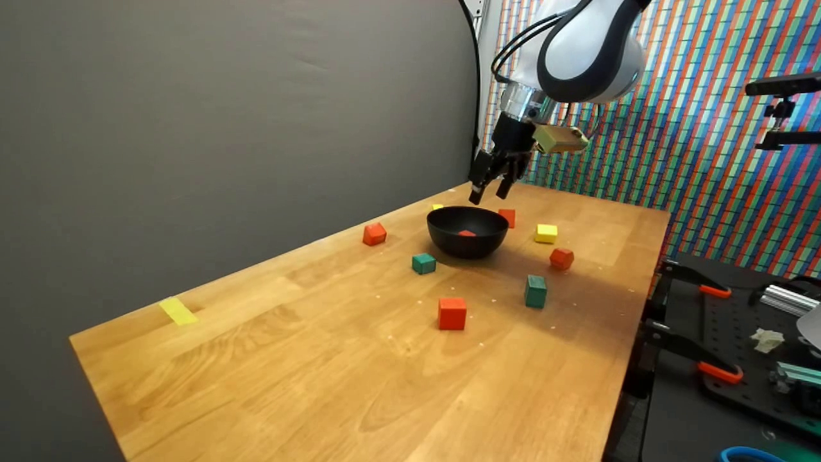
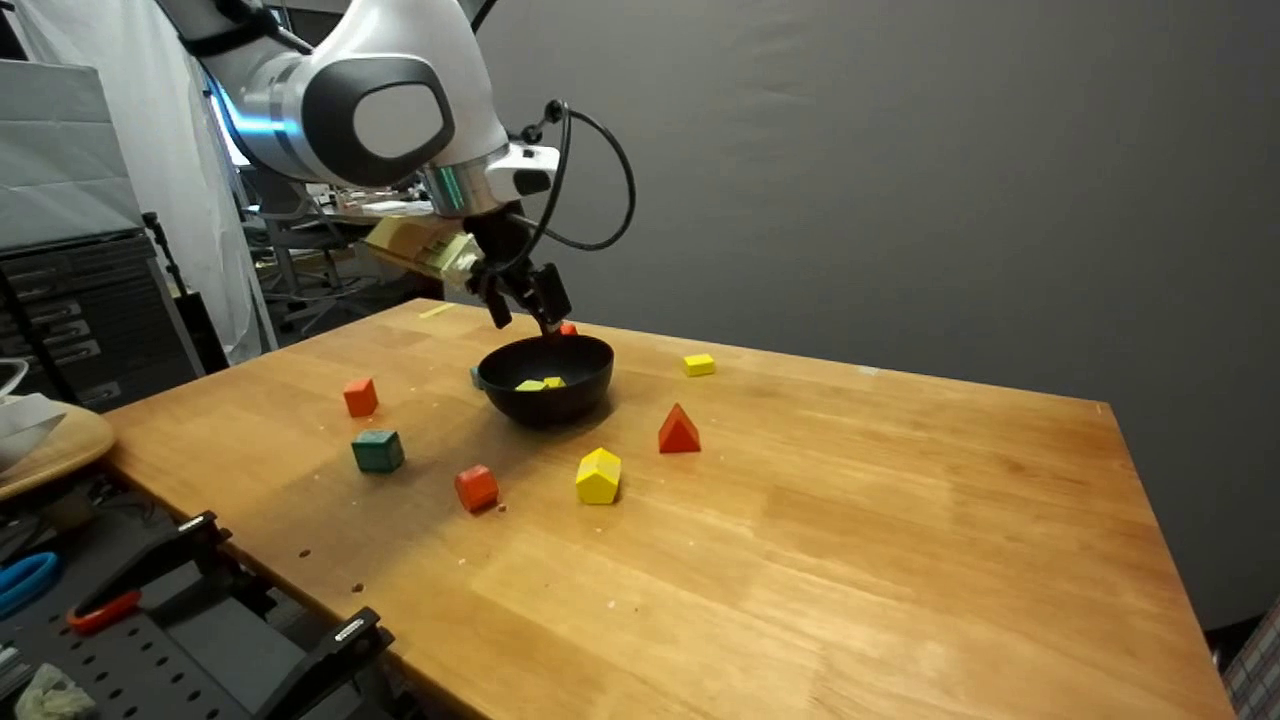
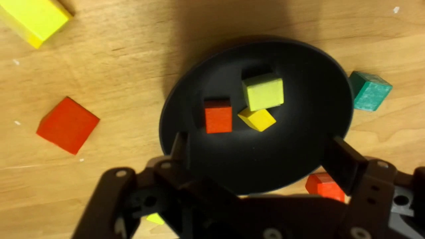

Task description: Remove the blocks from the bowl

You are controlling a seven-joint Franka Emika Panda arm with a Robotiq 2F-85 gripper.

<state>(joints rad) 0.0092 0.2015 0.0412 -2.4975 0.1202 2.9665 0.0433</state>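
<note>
Your black claw hangs released above the round black bowl. Inside you see one squarish red block and two angular yellow blocks; more red, green and yellow blocks lie around it on the wooden surface.

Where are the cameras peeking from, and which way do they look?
An exterior view: raised, looking down at the bowl, colourful backdrop at picture right; part of the arm and the gripper show.
An exterior view: raised, looking down at the bowl, dark drawers at picture left; arm and gripper show.
The wrist view: on the arm, looking down into the bowl; the gripper's fingers show, spread apart.
Both exterior views share bowl, arm and grey backdrop.
</note>
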